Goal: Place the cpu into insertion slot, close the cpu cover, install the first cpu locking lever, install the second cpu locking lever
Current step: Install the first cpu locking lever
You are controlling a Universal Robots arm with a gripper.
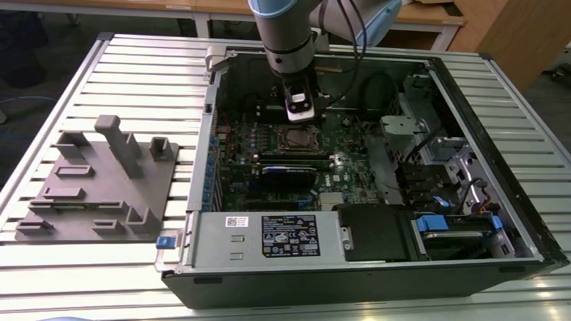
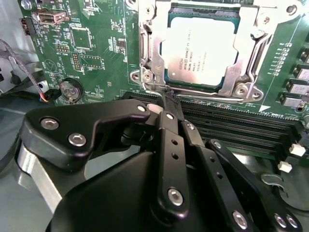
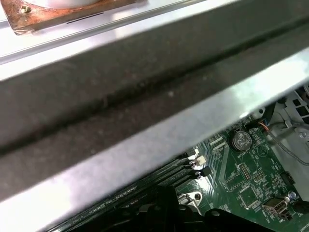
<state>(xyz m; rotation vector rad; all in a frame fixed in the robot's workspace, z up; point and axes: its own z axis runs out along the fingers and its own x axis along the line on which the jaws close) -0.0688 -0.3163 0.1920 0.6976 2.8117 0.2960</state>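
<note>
Black metal claw (image 2: 169, 104) hangs inside the open computer case, fingers pinched together on nothing, tips just beside the silvery square cover frame (image 2: 251, 50). Dull silver square chip (image 2: 200, 53) lies seated in its metal-rimmed socket just beyond the tips, frame lowered around it.

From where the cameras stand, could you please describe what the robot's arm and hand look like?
In the exterior view, the arm is a round silver-grey tube with light blue joint caps and a dark ribbed wrist section; a black cable runs alongside it. Below sits a white-faced block. In the second wrist view, the hand is matte black, built from flat linked bars joined by silver screws, with a silver metal ring at its base.
</note>
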